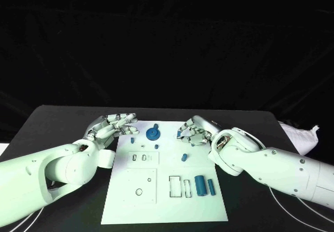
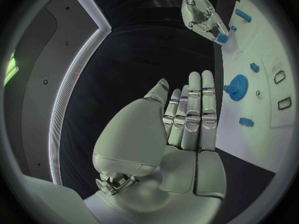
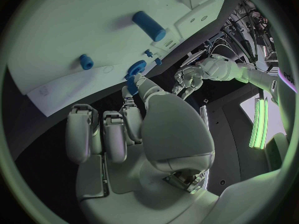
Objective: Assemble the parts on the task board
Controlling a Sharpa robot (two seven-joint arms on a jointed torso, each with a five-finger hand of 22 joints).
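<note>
The white task board (image 1: 164, 203) lies in the middle of the table. A blue gear (image 1: 154, 133) (image 2: 237, 88) sits near its far edge, with small blue parts (image 1: 132, 140) (image 1: 184, 156) below it. Two blue cylinders (image 1: 200, 184) (image 1: 211, 187) lie at the board's right side. My right hand (image 1: 193, 131) (image 3: 134, 119) hovers over the far right of the board, right of the gear, and pinches a small blue part (image 3: 131, 84) (image 2: 221, 37) between thumb and finger. My left hand (image 1: 111, 126) (image 2: 187, 119) is at the board's far left corner, fingers stretched out and holding nothing.
The board has rectangular slots (image 1: 139, 157) at the left, (image 1: 179, 186) in the middle and a round hole (image 1: 139, 192). A white bag-like thing (image 1: 300, 135) lies at the table's right edge. Black table (image 1: 62, 125) surrounds the board.
</note>
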